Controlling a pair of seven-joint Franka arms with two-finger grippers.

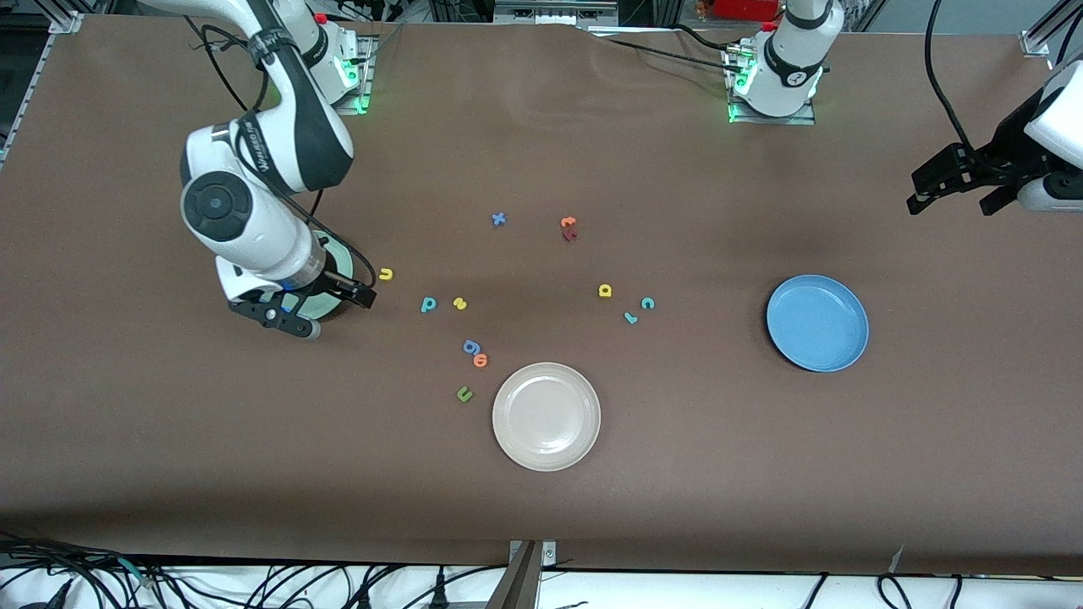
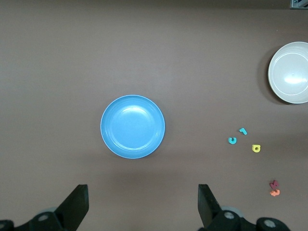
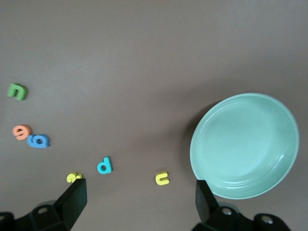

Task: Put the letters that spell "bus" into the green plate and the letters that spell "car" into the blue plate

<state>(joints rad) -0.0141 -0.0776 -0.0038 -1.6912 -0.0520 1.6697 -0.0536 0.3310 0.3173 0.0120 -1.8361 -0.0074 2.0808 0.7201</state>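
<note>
Foam letters [image 1: 429, 304] lie flat on matte brown table [image 1: 541, 474]; both grippers' jaws gape wide, empty.

Beige-white plate [image 1: 546, 415], green u [image 1: 464, 393], orange letter [image 1: 481, 360] touching blue g-like letter [image 1: 470, 346], blue x [image 1: 498, 219]

The desk [image 1: 541, 507] is covered in a matt brown sheet, smooth with faint ripples. The blue plate [image 2: 133, 126], green plate [image 3: 244, 145] and beige-white plate [image 1: 546, 416] look like smooth plastic with a soft sheen. The small letters [image 3: 104, 165] look like matt foam.
</note>
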